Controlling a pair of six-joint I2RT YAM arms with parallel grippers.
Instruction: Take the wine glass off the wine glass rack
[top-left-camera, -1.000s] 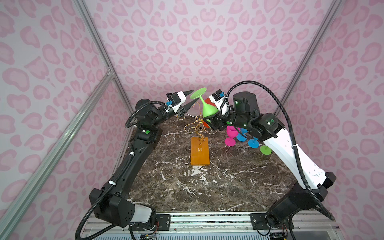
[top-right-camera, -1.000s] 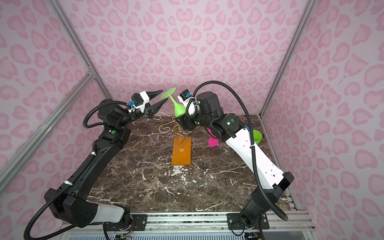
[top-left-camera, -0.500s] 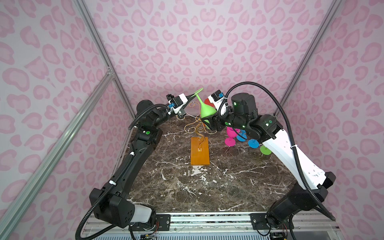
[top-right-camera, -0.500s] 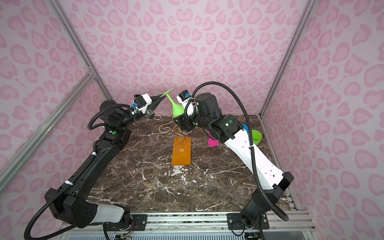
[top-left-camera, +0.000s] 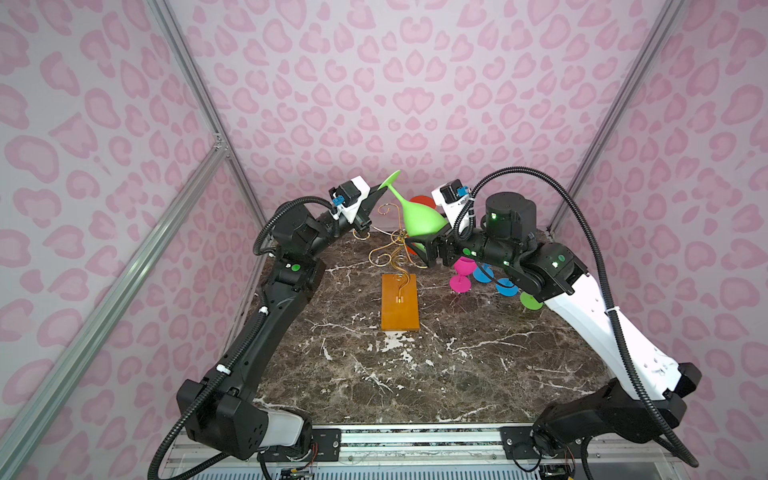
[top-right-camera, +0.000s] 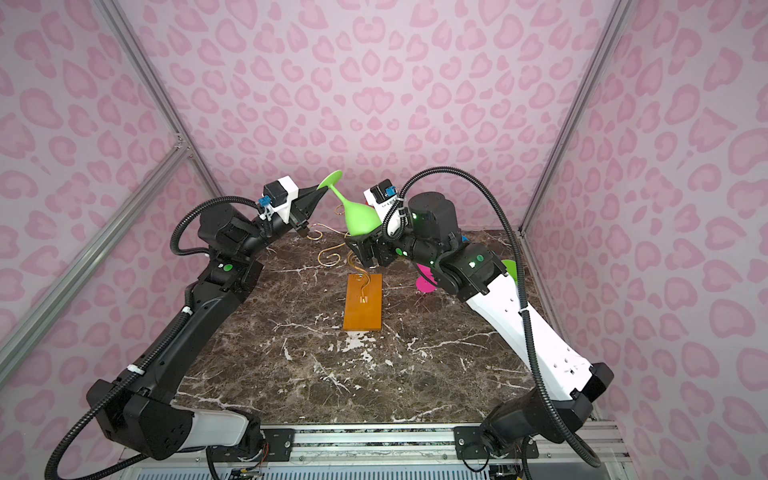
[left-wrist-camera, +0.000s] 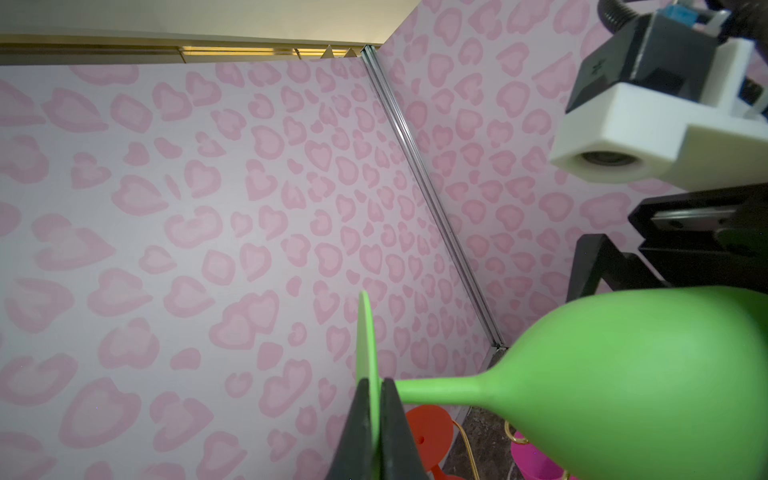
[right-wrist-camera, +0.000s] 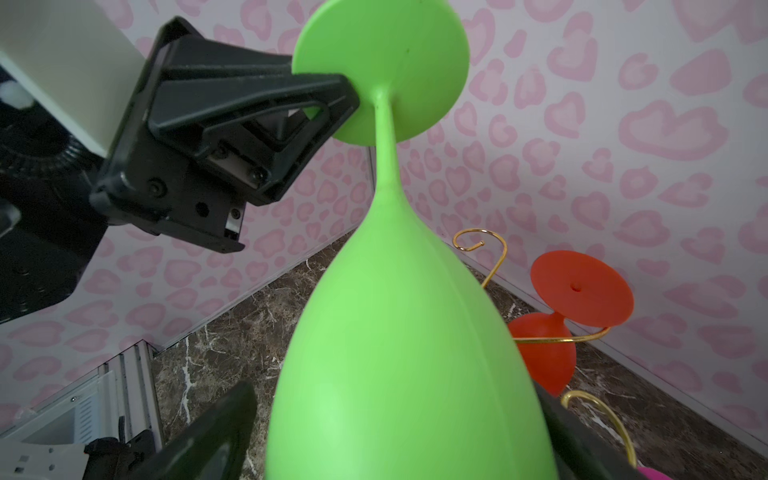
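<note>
While both top views show the green wine glass (top-left-camera: 419, 222) (top-right-camera: 359, 218) tilted foot-up over the wine glass rack (top-left-camera: 400, 301) (top-right-camera: 362, 303) on the bench (top-left-camera: 457, 374) | left wrist — my left pincer (left-wrist-camera: 376, 415) is clamped on its foot's rim | right wrist — my right pincer (right-wrist-camera: 395, 415) stands wide, flanking the bowl.

High stereo pair; close wrist views

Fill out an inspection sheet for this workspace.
Surface: dark marble table.
Job's things: wine glass rack mid-table; green wine glass tilted, foot up, apparently off its arms; red glass hangs on one.
Clutter: pink glass, blue glass, second green glass beside the right arm.
Hands: left hand shut on the green glass's foot; right hand open around its bowl.
Cables: black conduits arch over both arms; no snag seen.
Surroundings: pink-print walls, aluminium posts.
</note>
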